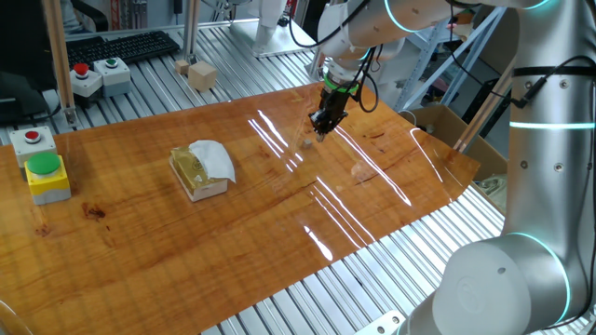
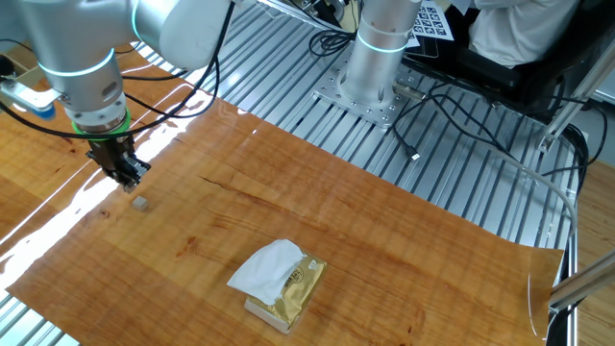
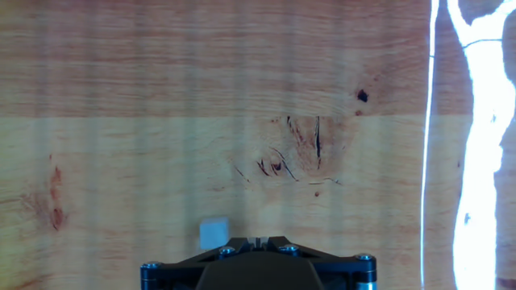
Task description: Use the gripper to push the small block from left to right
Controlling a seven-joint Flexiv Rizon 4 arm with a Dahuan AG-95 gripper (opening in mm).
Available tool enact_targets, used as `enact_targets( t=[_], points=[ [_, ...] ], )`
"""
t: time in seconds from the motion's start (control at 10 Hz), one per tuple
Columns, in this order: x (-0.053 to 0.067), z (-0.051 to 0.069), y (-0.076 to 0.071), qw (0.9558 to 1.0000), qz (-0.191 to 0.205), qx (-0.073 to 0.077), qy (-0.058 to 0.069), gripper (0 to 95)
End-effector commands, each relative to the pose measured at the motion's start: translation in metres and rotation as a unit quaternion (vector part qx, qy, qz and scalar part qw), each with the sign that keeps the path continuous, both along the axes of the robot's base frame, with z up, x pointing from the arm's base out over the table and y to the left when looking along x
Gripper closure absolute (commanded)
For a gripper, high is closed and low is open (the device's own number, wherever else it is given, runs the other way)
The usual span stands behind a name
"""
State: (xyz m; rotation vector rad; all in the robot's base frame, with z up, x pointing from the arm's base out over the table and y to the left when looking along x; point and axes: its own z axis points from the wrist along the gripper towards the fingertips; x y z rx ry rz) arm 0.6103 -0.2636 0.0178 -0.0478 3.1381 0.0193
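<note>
The arm [image 1: 521, 140] was white and silver, built of fat rounded links with glowing cyan rings at the joints. Black cables trailed along it. The hand [image 2: 128, 179] was black, with a green ring above and small screws.

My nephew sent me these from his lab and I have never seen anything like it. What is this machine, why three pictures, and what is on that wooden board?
It is a robot arm, white and silver, ending in a small black claw with a green glowing ring above it. Two pictures come from fixed cameras looking at the table from different sides. The third is from a camera on the hand itself, looking down along the fingers at the wood.

On the wooden board lies a tiny pale block, just beside the claw's tip and apart from it; the hand view shows it close to the closed fingers. The claw holds nothing. Farther off sits a gold pack of tissues with a white tissue sticking out. At the board's edge is a yellow box with a green button.
</note>
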Motion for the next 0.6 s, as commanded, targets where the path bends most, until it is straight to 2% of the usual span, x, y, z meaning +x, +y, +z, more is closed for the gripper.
enact_targets(
  t=[0.1,0.6],
  points=[
    [0.0002,-0.0003,-0.0004,1.0000,0.000,0.000,0.002,95.0],
    [-0.0004,-0.0060,-0.0005,1.0000,0.001,0.002,0.003,95.0]
  ],
)
